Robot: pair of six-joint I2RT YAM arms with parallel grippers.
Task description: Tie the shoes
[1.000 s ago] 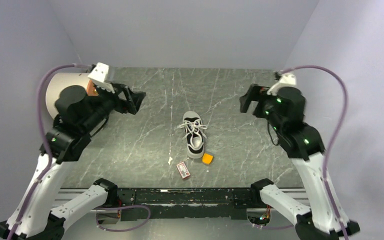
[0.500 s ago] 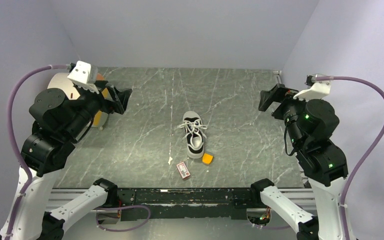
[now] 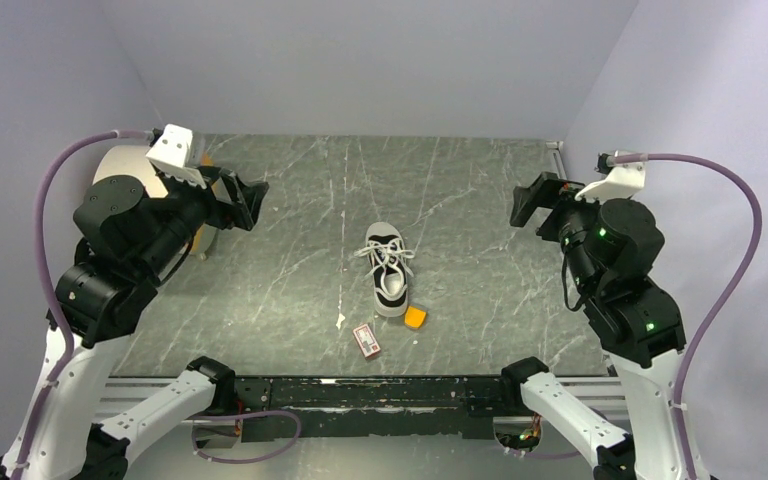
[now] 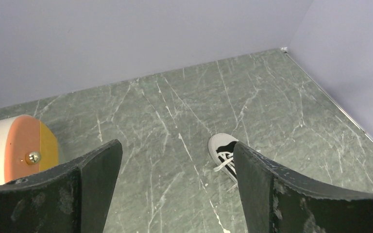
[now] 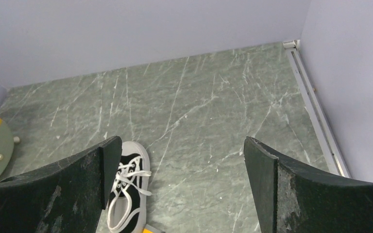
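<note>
The small black-and-white sneaker lies in the middle of the dark marble table, toe pointing away, its white laces spread loosely over the tongue. Its toe shows in the left wrist view, partly hidden behind my finger. It shows at the lower left in the right wrist view. My left gripper is open and empty, raised at the far left, well away from the shoe. My right gripper is open and empty, raised at the far right, also well away from the shoe.
An orange block lies by the shoe's heel. A red-and-white card lies in front of it. A white cylinder with an orange end sits at the far left by the wall. A metal rail runs along the right wall.
Both arms pulled back from the shoe towards the sides, then shifted slightly inward again. Both grippers stayed open. The shoe, block and card have not moved.
</note>
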